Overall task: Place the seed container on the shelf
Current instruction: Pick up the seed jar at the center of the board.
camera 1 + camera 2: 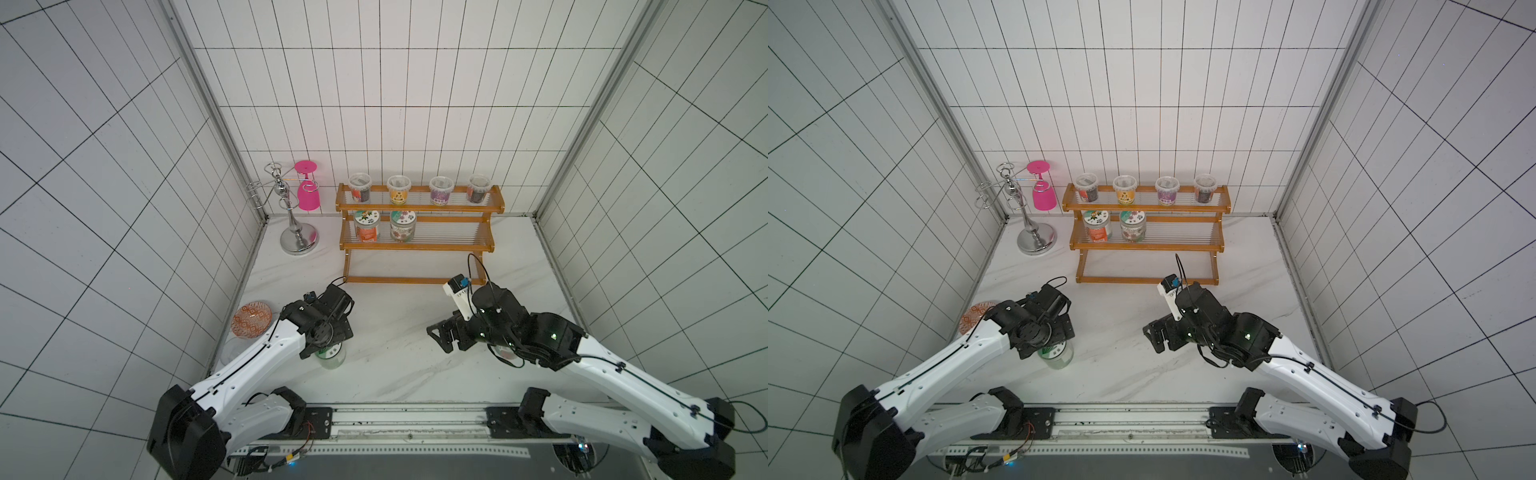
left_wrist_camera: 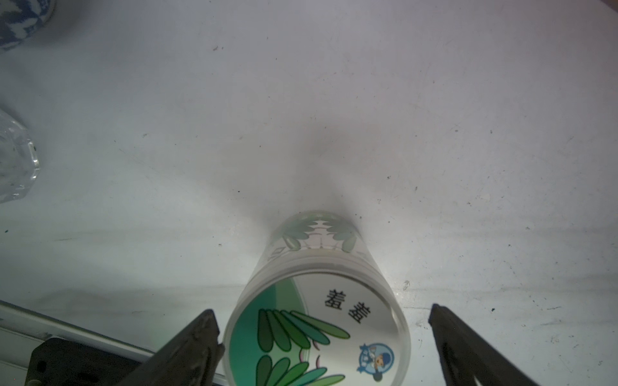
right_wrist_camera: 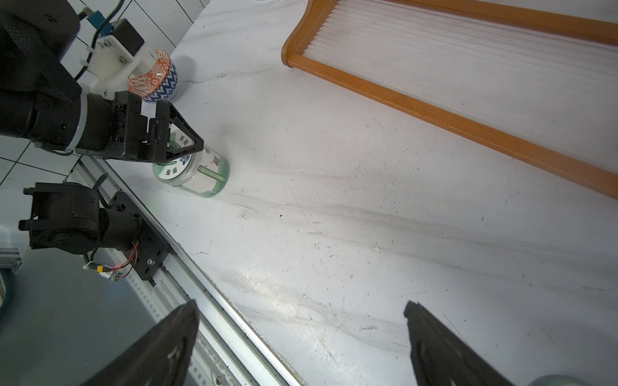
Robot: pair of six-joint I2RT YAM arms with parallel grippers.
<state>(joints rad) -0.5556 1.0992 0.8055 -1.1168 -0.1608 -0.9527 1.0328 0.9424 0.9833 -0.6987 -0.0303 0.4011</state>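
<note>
**Friend:** What is the biggest thing you see?

**Me:** The white surface (image 1: 395,316). At the back of it stands the shelf (image 1: 415,246). It is orange-brown wood with thin pale rods. Four tubs (image 1: 399,189) sit on its top step. Two jars (image 1: 402,226) sit on the middle step, with room beside them.

**Friend:** Where is the seed container?

**Me:** The seed container (image 3: 204,180) stands upright on the surface. It is near the front edge, on my left side, well apart from the shelf. My left arm (image 1: 257,353) hangs right over it.

**Friend:** Are you holding it?

**Me:** Not yet. My left jaws are spread wide, one on each side of its white lid (image 2: 334,320). One finger (image 2: 197,337) is just beside the lid, and the other one stands apart from it. My right jaws are spread wide too. They have nothing between them, only bare surface below.

**Friend:** Will it be hard to carry?

**Me:** I think not. It looks small, stiff and light, like clear plastic. But its round side looks smooth, so it may slip. I would squeeze it on the two sides, just under the lid. I would hold it firmly but not too hard, and keep it straight up.
</note>
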